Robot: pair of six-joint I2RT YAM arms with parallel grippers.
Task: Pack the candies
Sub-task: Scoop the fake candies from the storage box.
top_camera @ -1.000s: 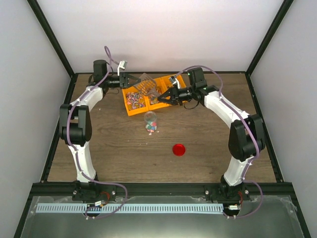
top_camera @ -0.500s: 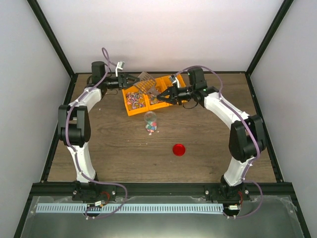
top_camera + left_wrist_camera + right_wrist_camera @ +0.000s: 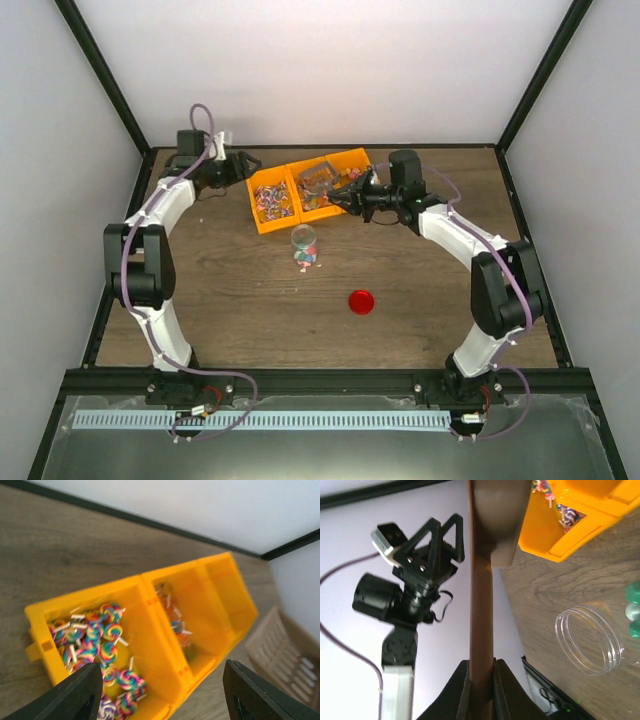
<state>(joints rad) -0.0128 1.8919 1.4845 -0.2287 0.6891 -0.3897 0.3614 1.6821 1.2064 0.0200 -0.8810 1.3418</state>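
**Item 1.** Left gripper (image 3: 240, 166): stood at the far left of the table (image 3: 220, 290), just beside the orange bin (image 3: 145, 625).

**Item 2.** Orange bin: compartments ran side by side. The leftmost held swirl lollipops (image 3: 95, 640) and the next held a thin scatter of candies (image 3: 174, 617).

**Item 3.** Clear jar (image 3: 303, 237): stood in front of the bin, near it. Some candies were inside and a few lay loose on the wood against its near side. Whether it was upright or tipped could not be told.

**Item 4.** Scoop (image 3: 481, 610): had a brown handle, and its head reached over the bin.

**Item 5.** Red lid (image 3: 361, 301): lay apart from the jar, nearer the arm bases.

**Hazards (judged).**
- The scoop was gripped only at the handle's end, so a loaded head could twist or dip and shed candies over the bin rim.
- The jar mouth looked narrow and nothing steadied the jar, so a nudge from the scoop might push or tip it and send more pieces onto the table.
- The lollipop compartment adjoined the candy one, so a careless sweep might lift the wrong sweets.

**End effectors.**
- Left gripper: its fingers stood wide apart with nothing between them, and it touched nothing.
- Right gripper (image 3: 481, 672): was clenched tight on the scoop's handle, with a finger pressed against either side.
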